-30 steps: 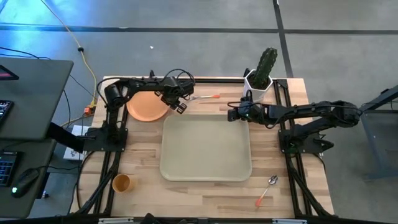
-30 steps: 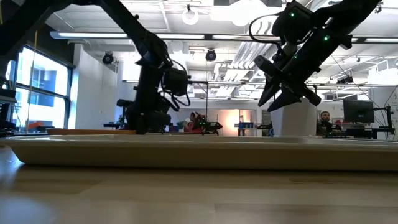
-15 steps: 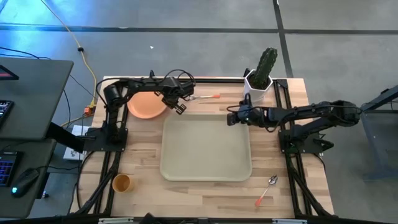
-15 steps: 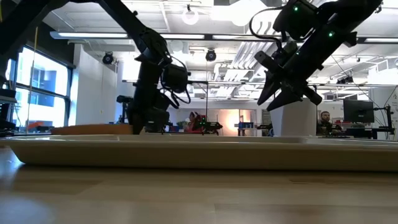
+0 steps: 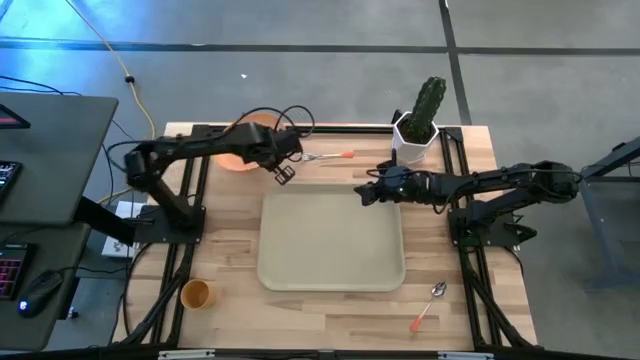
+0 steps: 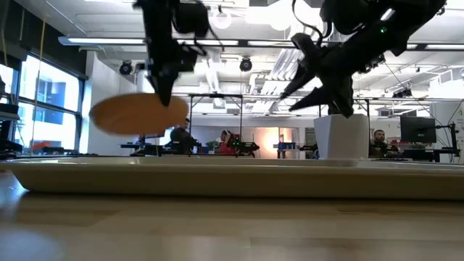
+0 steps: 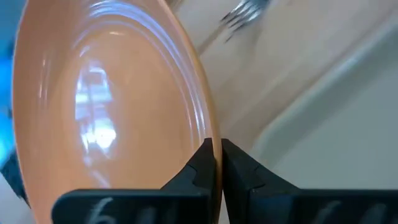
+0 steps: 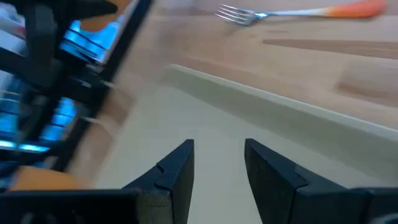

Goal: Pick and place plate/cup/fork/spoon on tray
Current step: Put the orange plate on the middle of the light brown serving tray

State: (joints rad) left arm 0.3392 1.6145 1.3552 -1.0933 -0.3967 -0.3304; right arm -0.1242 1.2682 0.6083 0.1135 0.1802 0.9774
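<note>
My left gripper (image 5: pixel 272 156) is shut on the round orange plate (image 5: pixel 243 152), which hangs in the air over the table's far left part; it also shows raised in the low view (image 6: pixel 136 114). My right gripper (image 5: pixel 362 193) is open and empty above the far right corner of the beige tray (image 5: pixel 332 240). The fork (image 5: pixel 330 156) lies flat on the table just beyond the tray's far rim. The orange-yellow cup (image 5: pixel 195 294) stands at the near left. The spoon (image 5: pixel 428 305) lies at the near right. My left gripper pinches the plate's rim (image 7: pixel 213 144) between its two fingers, one on the plate's inner face and one on its underside. The hold is on the plate's edge nearest the tray. The plate is lifted clear of the table, slightly tilted.
A white pot with a green cactus (image 5: pixel 418 125) stands at the far right, close behind my right arm. The arms' black base frames run along the table's left and right sides. The tray's floor (image 8: pixel 205 118) lies bare below my right gripper.
My left gripper has risen with the plate, which lay on the table a second ago and now hangs clear of it. My right gripper has gone a little toward the table's left edge, over the tray's far right corner.
</note>
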